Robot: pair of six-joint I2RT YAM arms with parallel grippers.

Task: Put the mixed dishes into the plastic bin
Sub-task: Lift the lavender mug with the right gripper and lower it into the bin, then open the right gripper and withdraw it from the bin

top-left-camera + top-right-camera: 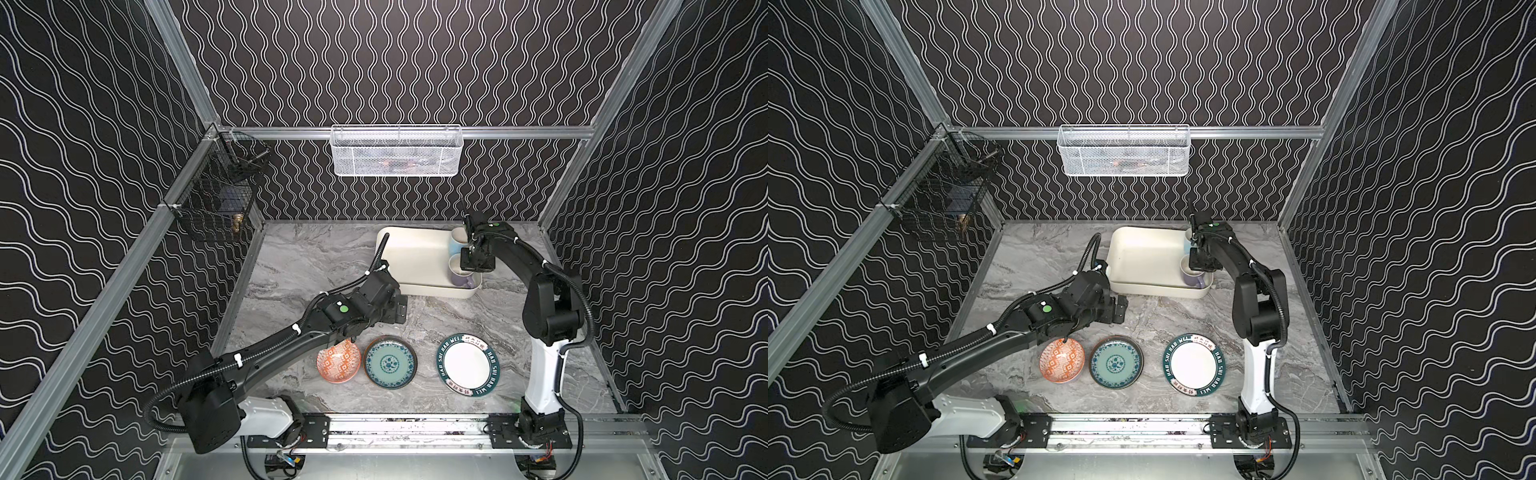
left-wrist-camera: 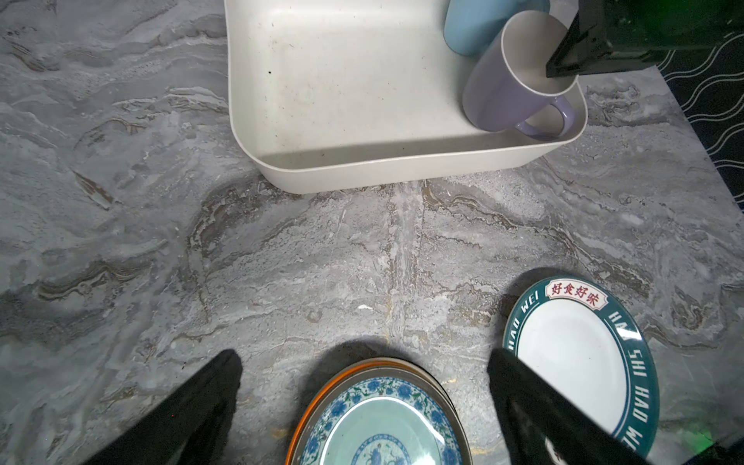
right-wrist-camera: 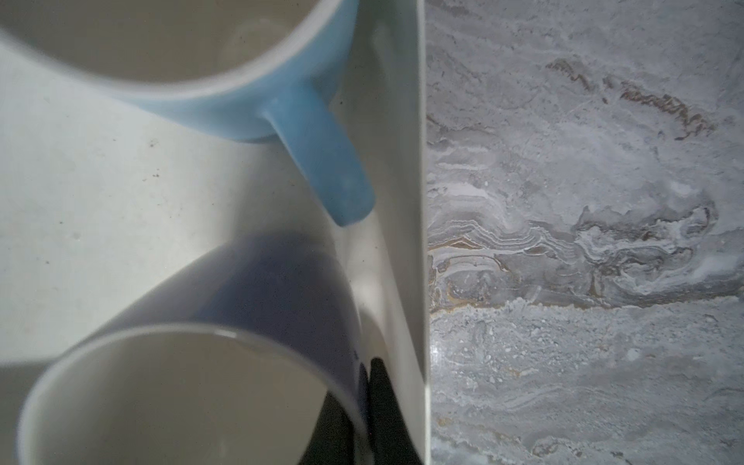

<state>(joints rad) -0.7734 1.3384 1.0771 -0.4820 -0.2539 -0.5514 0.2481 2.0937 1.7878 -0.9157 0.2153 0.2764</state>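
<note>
The cream plastic bin (image 1: 415, 253) (image 2: 342, 80) sits at the back of the table, and two mugs stand at its right end. My right gripper (image 1: 465, 262) (image 3: 364, 402) is shut on the rim of the lilac mug (image 1: 461, 275) (image 3: 261, 290), one finger inside and one outside. The light-blue mug (image 1: 457, 241) (image 3: 314, 141) stands just behind it. My left gripper (image 1: 399, 309) (image 2: 364, 356) hangs open and empty over bare table. Near the front lie an orange-patterned bowl (image 1: 337, 365), a teal plate (image 1: 389, 362) (image 2: 382, 426) stacked on other plates, and a white lettered-rim plate (image 1: 468, 364) (image 2: 575, 354).
A white wire-mesh basket (image 1: 397, 150) hangs on the back wall. A black wire basket (image 1: 216, 203) hangs on the left wall. The left forearm passes over the bowl's back edge. A metal rail (image 1: 415, 428) carrying both arm bases runs along the table's front.
</note>
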